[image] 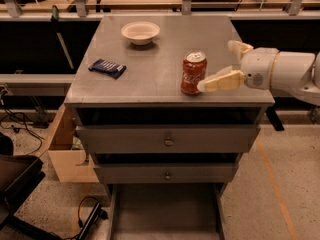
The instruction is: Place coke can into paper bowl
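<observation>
Coca-Cola script on coke can point(193, 74), gripper point(217, 65) just beside it

Robotics lab: metal drawer cabinet point(150, 71), floor cables point(19, 121), white end effector point(217, 66) over the cabinet's edge

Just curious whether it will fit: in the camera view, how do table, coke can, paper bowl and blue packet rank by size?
1. Table.
2. Coke can, beside the open gripper on the right.
3. Paper bowl and blue packet look alike; the bowl is farther back, so unranked.
</observation>
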### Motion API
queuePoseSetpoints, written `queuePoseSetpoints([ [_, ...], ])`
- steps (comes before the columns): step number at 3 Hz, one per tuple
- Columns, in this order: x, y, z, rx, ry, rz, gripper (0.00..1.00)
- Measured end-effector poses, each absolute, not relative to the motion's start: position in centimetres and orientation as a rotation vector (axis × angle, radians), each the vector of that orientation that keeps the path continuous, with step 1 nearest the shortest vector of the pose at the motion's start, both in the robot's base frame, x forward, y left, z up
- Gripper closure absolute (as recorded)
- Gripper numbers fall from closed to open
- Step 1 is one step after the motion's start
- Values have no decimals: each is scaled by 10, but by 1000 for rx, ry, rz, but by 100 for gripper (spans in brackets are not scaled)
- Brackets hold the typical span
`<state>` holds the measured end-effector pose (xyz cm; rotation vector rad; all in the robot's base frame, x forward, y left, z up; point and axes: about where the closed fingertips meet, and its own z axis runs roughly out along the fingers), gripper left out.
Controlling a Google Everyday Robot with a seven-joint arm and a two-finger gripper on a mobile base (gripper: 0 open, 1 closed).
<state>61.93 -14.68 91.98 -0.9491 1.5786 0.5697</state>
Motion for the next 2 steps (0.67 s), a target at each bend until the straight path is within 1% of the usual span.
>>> queuePoseSetpoints([
  [2,627,-129,897,-807,1524,665,0],
])
